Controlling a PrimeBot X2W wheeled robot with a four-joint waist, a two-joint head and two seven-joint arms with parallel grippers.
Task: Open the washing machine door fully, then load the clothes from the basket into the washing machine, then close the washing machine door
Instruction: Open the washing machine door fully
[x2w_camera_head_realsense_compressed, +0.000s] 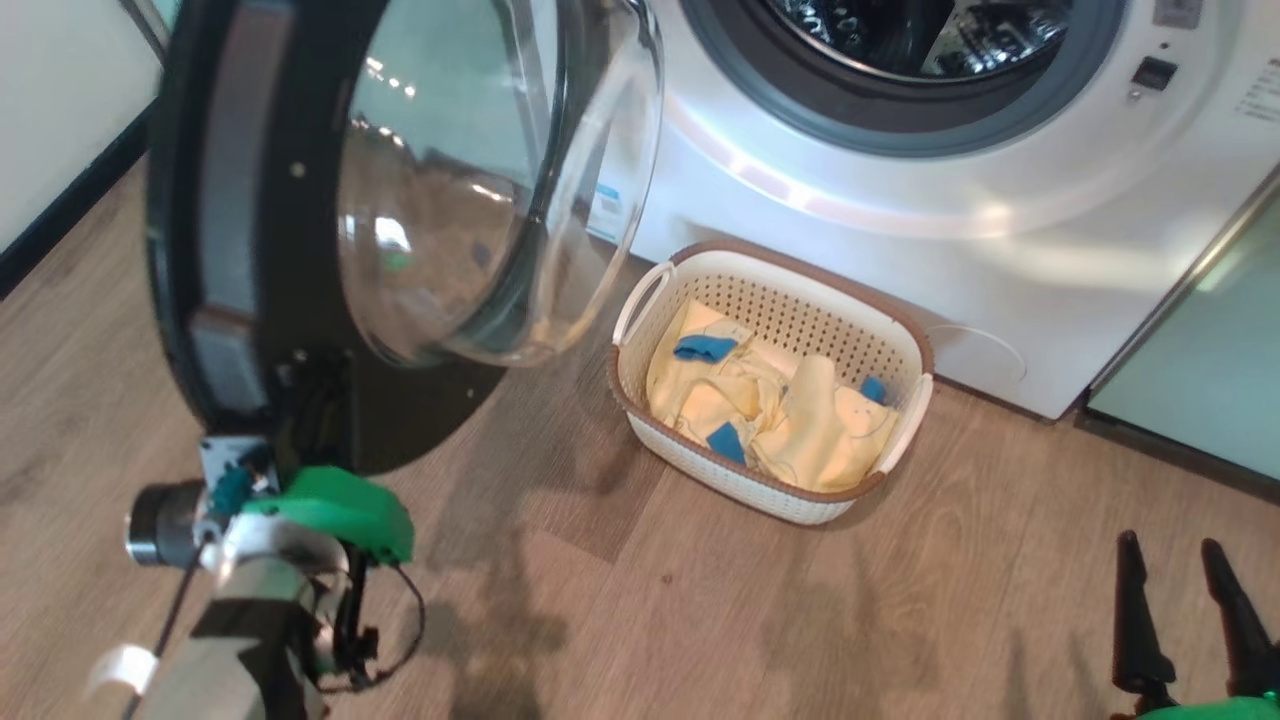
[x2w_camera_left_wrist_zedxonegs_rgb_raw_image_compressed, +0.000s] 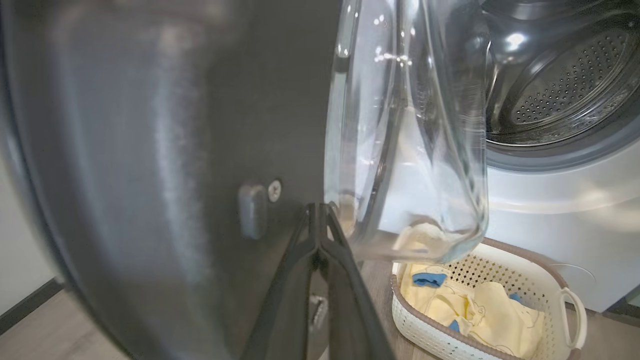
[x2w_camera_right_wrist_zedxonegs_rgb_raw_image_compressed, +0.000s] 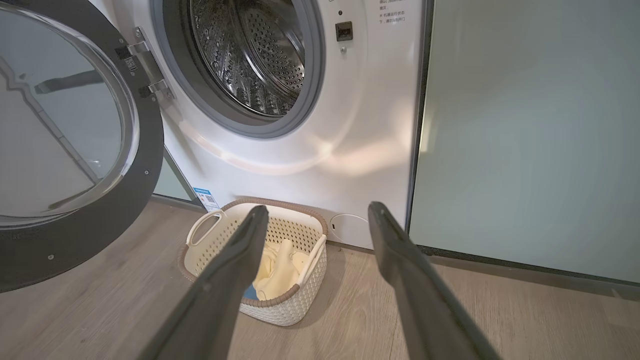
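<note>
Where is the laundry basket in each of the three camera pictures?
Head view: the basket sits right of centre on the floor, below the drum mouth.
Left wrist view: the basket is at the lower right, under the drum mouth.
Right wrist view: the basket is at the lower centre, drum mouth above.
Shared landmark: the grey-ringed drum mouth.

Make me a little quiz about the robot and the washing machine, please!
1. True or false: the clothes lie inside the basket.
2. Pick one. The washing machine door is: A) shut tight, B) swung open, C) lying flat on the floor.
3. Which gripper has its fingers spread wide apart, the left gripper or the right gripper?

Key: 1) True. 2) B. 3) The right gripper; the left gripper is shut.
</note>
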